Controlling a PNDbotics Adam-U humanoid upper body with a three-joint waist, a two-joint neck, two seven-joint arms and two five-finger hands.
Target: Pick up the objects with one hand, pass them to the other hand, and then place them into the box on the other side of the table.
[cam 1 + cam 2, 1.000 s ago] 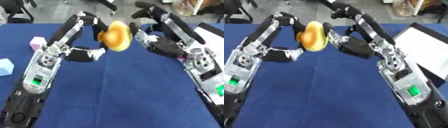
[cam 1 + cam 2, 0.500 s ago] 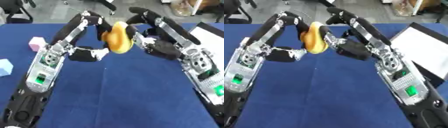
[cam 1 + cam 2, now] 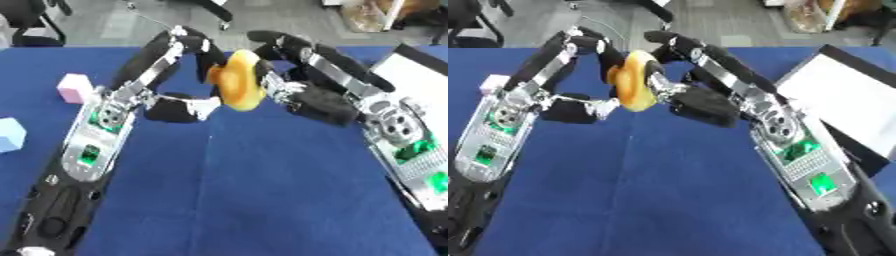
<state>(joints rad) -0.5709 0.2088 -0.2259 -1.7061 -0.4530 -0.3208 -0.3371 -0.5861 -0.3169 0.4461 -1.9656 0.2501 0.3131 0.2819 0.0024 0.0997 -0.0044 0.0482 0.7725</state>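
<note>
Mid-handover above the blue table (image 3: 262,200): yellow toy (image 3: 238,85) held aloft between both hands, left hand (image 3: 179,107) curled round its near side, right hand (image 3: 306,97) closed on the other. Still to come: letting go with one hand, then dropping into the white box (image 3: 846,107) at right. Pink block (image 3: 73,88) and pale blue block (image 3: 9,134) waiting at left.

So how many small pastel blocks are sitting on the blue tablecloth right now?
2: a pink block left of the left arm, and a light blue block at the left edge, nearer the robot. The arms may hide others.
</note>
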